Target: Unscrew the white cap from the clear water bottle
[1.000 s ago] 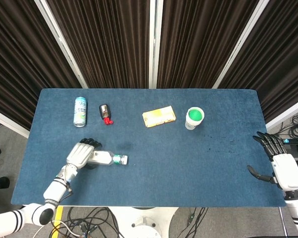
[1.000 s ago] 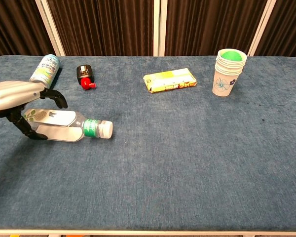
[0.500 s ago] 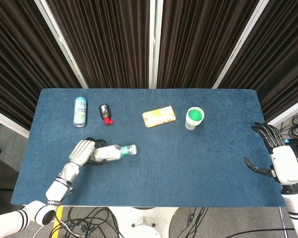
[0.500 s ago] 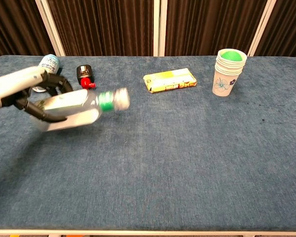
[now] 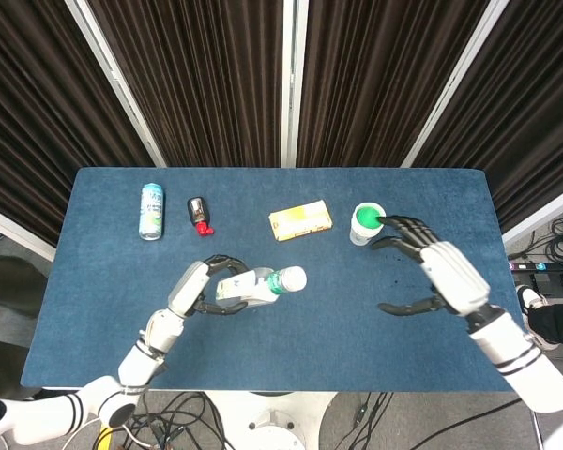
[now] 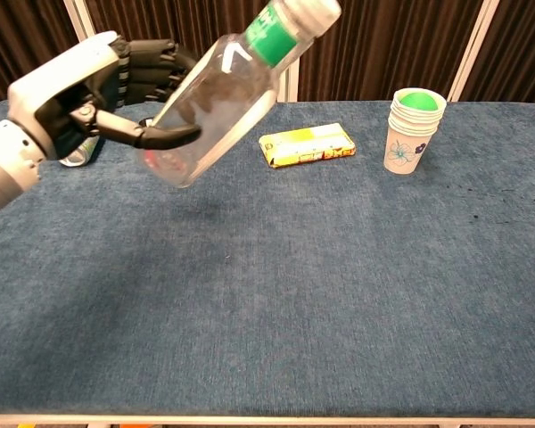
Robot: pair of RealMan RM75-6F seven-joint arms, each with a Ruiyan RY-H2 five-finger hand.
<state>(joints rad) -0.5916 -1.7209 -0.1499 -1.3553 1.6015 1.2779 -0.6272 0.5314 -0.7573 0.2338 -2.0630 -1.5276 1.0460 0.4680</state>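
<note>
left hand: fingers gripping water bottle, raised, tilted
right hand: fingers spread, empty
tip: steady bottle, close on white cap

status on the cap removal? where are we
Done: the left hand holds the clear water bottle lifted off the table, tilted, neck toward the robot's right. In hand: the right hand is open above the table near the stacked cups, not touching the bottle. Left: the white cap is on the neck, so gripping and unscrewing it remain.
</note>
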